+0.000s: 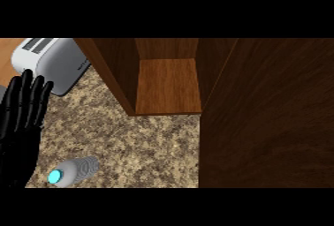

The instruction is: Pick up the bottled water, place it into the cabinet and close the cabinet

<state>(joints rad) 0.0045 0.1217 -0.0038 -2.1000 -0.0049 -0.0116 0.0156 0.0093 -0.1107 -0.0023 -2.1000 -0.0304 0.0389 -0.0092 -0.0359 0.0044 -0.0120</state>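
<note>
The water bottle stands upright on the counter, its blue cap on top. The left hand rests just left of it, fingers straight and holding nothing. The right hand is not seen. The cabinet stands open at the back.

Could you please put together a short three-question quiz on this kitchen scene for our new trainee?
1. True or false: the bottled water already stands inside the cabinet.
2. Which appliance sits at the counter's far left corner? A) kettle B) toaster C) blender
3. Fill in: the cabinet door is ____.

Key
1. False: it stands upright on the counter, cyan cap on top, beside the left hand.
2. B: the toaster.
3. Open: the wooden shelf inside shows. The left hand is open, fingers up, at the view's left edge; the right hand is out of view.
</note>
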